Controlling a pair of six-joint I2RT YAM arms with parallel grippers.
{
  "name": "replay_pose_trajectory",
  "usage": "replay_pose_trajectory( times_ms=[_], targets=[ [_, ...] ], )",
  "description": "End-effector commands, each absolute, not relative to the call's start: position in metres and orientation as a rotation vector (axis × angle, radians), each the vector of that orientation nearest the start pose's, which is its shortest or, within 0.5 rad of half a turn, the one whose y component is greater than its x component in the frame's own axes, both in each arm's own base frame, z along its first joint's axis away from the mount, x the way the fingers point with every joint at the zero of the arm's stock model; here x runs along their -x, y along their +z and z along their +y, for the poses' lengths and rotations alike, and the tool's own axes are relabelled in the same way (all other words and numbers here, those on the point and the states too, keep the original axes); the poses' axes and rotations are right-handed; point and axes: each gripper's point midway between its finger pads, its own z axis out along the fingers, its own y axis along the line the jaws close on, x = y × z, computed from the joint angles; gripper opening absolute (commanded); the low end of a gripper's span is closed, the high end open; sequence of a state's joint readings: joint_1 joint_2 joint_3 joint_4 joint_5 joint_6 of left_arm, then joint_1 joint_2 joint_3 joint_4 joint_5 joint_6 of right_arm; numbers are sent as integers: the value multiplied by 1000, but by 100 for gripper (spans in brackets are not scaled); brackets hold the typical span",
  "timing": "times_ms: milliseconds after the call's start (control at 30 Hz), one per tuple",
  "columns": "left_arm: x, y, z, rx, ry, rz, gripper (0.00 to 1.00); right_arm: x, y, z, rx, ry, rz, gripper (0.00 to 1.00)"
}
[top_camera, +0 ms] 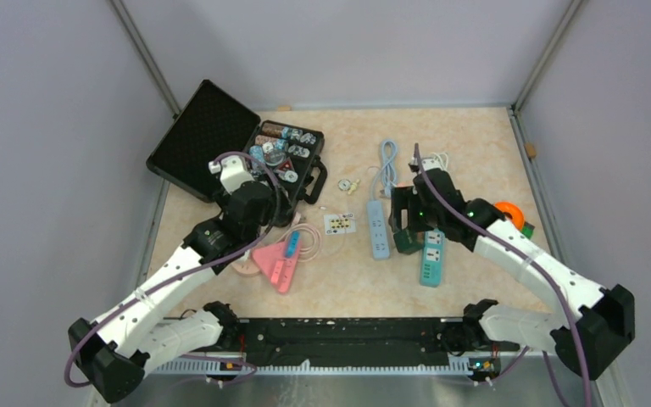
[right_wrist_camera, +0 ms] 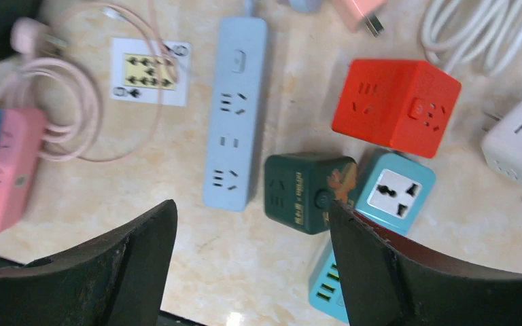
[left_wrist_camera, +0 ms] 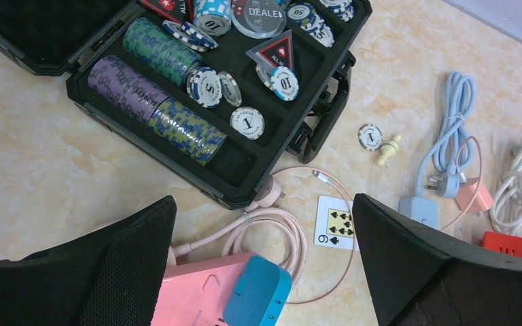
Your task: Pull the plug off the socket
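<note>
A pink power strip (top_camera: 274, 267) lies left of the table's middle with a blue plug (top_camera: 292, 245) seated in its far end. In the left wrist view the strip (left_wrist_camera: 190, 292) and the plug (left_wrist_camera: 258, 295) show at the bottom, between my fingers. My left gripper (left_wrist_camera: 264, 201) is open and empty, hovering above them, and also shows in the top view (top_camera: 264, 212). My right gripper (right_wrist_camera: 251, 207) is open and empty over the other sockets, and shows in the top view too (top_camera: 411, 219). The pink strip (right_wrist_camera: 7, 170) sits at that wrist view's left edge.
An open black poker chip case (top_camera: 220, 140) stands at the back left. A coiled pink cable (left_wrist_camera: 272, 227) and a playing card (left_wrist_camera: 336, 223) lie by the strip. A light blue strip (right_wrist_camera: 234, 109), dark green cube (right_wrist_camera: 302, 190), red cube (right_wrist_camera: 394, 105) and teal strip (top_camera: 431, 257) lie under the right arm.
</note>
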State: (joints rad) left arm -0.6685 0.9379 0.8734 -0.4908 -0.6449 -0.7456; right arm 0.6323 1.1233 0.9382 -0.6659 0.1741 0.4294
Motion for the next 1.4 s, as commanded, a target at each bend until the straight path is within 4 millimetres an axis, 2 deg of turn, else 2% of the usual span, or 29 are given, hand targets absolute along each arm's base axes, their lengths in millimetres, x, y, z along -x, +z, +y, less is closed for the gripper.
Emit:
replay_pose_trajectory(
  times_ms=[0, 167, 233, 300, 367, 567, 767, 933, 1067, 1233, 1367],
  targets=[
    [-279, 234, -107, 480, -217, 1935, 99, -255, 205, 196, 151, 547, 2229, 79],
    [-272, 231, -100, 500, -203, 1942, 99, -240, 225, 260, 158, 1041, 2102, 77],
    [-269, 230, -96, 514, -197, 1942, 99, -233, 227, 282, 150, 1154, 2079, 76],
    [-265, 228, -91, 526, -185, 1940, 99, -229, 226, 302, 132, 1155, 2086, 76],
    [-260, 227, -85, 537, -170, 1938, 99, -223, 216, 325, 111, 1147, 2142, 74],
    [-247, 225, -68, 559, -129, 1920, 99, -222, 186, 373, -45, 1102, 2305, 63],
    [-238, 217, -61, 555, -133, 1919, 99, -217, 165, 420, -40, 1075, 2370, 62],
    [-236, 215, -60, 546, -132, 1927, 99, -214, 138, 445, 7, 1044, 2457, 57],
    [-235, 211, -62, 538, -136, 1942, 99, -217, 125, 452, 22, 1009, 2481, 51],
    [-234, 210, -62, 533, -134, 1951, 99, -221, 118, 450, 42, 941, 2497, 31],
    [-236, 210, -67, 512, -148, 1959, 99, -221, 118, 437, 52, 875, 2504, 11]
  ],
)
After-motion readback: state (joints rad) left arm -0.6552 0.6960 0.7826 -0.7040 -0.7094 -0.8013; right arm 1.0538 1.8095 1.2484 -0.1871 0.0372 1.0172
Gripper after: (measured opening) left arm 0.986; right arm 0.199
